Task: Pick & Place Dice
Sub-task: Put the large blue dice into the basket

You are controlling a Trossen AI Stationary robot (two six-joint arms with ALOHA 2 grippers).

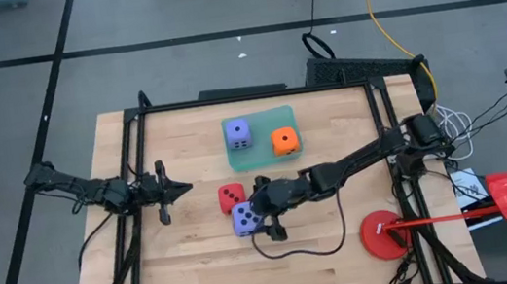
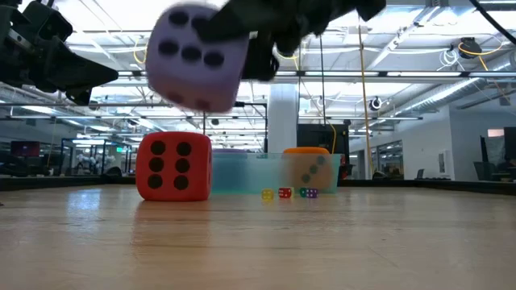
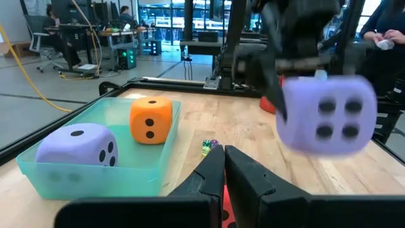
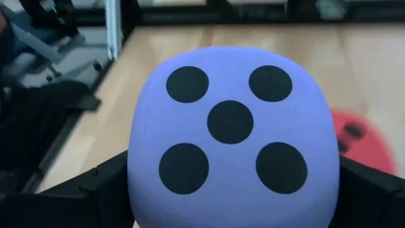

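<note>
Just beside the red die, your right gripper wide around a purple die, lifted clear, left gripper shut, empty.

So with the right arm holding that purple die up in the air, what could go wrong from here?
The purple die is off the table in the right gripper and looks soft, so it may slip out.

The red die sits close beside the carry path and could get knocked.

The tray already holds another purple die and an orange die, so the drop may land on one and bounce out.

The left gripper waits shut nearby.
</note>
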